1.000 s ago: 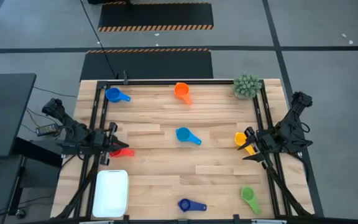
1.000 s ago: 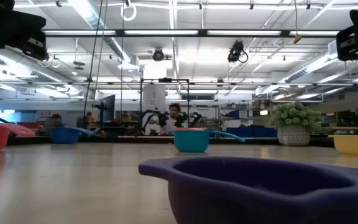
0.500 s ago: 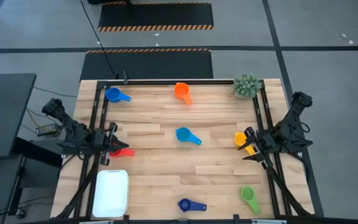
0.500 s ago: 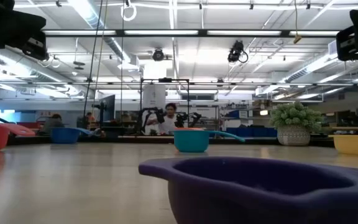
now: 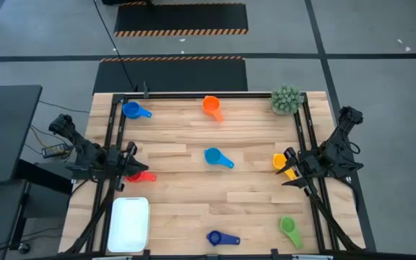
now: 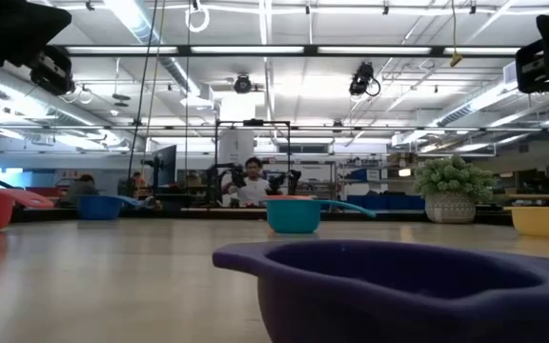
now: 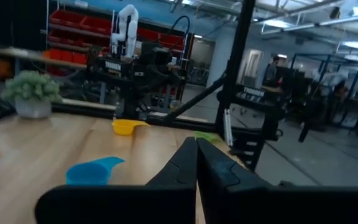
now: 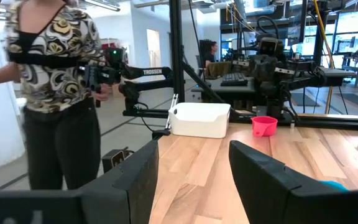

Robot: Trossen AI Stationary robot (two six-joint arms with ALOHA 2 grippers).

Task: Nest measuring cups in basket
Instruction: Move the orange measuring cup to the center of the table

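Note:
Several measuring cups lie apart on the wooden table: blue point(image 5: 132, 110), orange point(image 5: 211, 107), light blue point(image 5: 215, 157), yellow point(image 5: 280, 162), red point(image 5: 144, 176), navy point(image 5: 220, 237) and green point(image 5: 290, 228). The white basket point(image 5: 128, 224) stands at the near left corner with nothing in it. My left gripper point(image 5: 128, 165) hovers at the table's left edge, just beside the red cup, its fingers shut point(image 7: 196, 163) and holding nothing. At the right edge my right gripper point(image 5: 290, 167) hovers next to the yellow cup, open point(image 8: 191, 168) with nothing between its fingers.
A small potted plant point(image 5: 286, 100) stands at the far right corner. Black frame rails point(image 5: 114, 144) run along the table's left, right and far edges. A person point(image 8: 55, 93) stands beyond the table's left side. The navy cup point(image 6: 398, 286) fills the foreground of the low view.
My left gripper has rolled a little about its own pointing line while staying in place, still shut. The cups and the basket have not moved.

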